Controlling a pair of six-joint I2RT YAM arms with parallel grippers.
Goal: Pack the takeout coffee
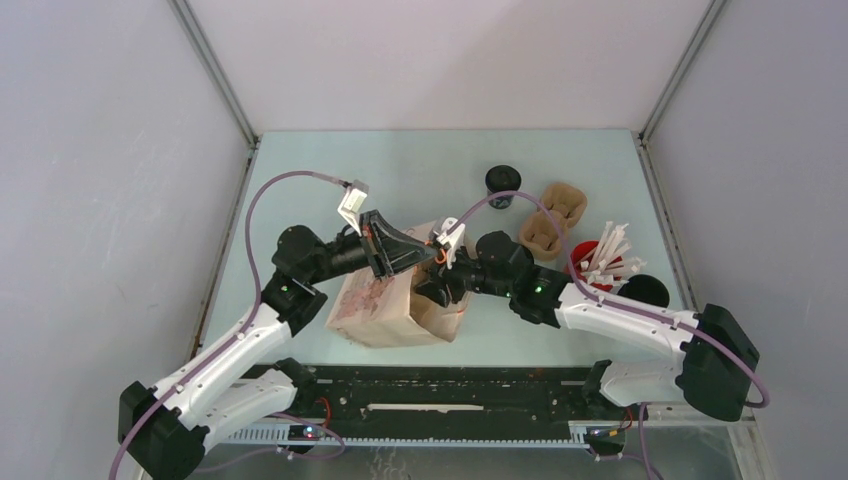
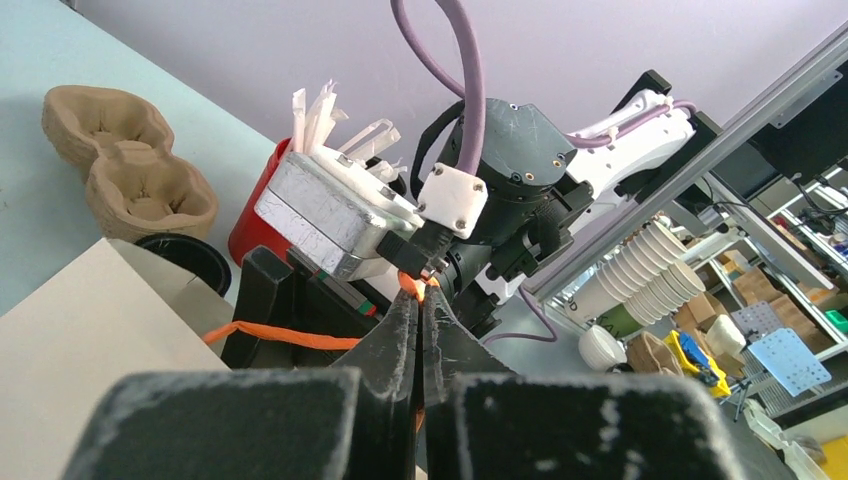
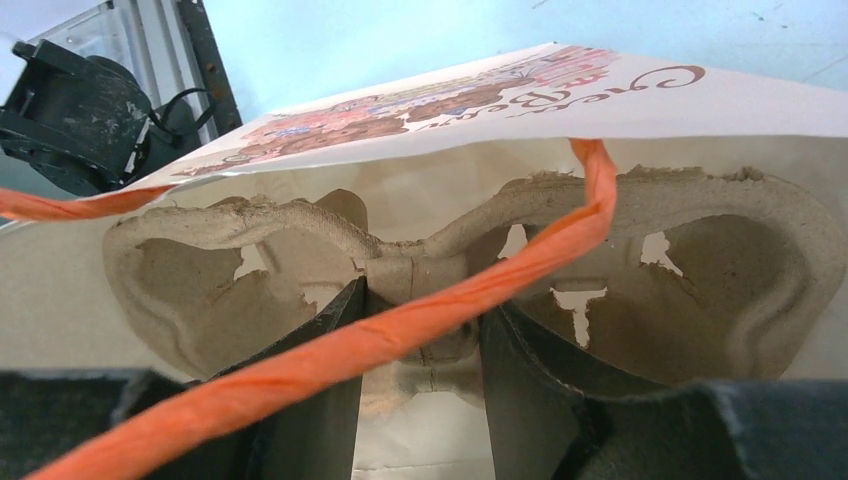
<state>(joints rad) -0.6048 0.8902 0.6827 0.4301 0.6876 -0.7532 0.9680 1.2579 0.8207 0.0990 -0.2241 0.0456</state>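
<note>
The pale surface (image 1: 420,160) carries a printed paper bag (image 1: 385,310) standing open near the middle of its near edge. The left end effector (image 2: 422,290) is closed on the bag's orange paper handle (image 2: 270,338), holding the mouth up. The right end effector (image 3: 420,300) is down inside the bag, its fingers open either side of the middle ridge of a moulded-pulp cup carrier (image 3: 700,270). A spare carrier (image 1: 553,215) and a red cup of white sticks (image 1: 585,250) sit toward the right edge. The takeout coffee (image 1: 503,185), a black cup, stands unpacked near the far edge, right of centre. A similar black cup (image 1: 645,290) sits by the right edge.

Likely trouble: an orange handle strand (image 3: 450,320) crosses the right fingers, so backing out could snag it and drag or topple the bag. A slipped pinch would let the mouth collapse. A carrier seated crooked could later tip the coffee.
</note>
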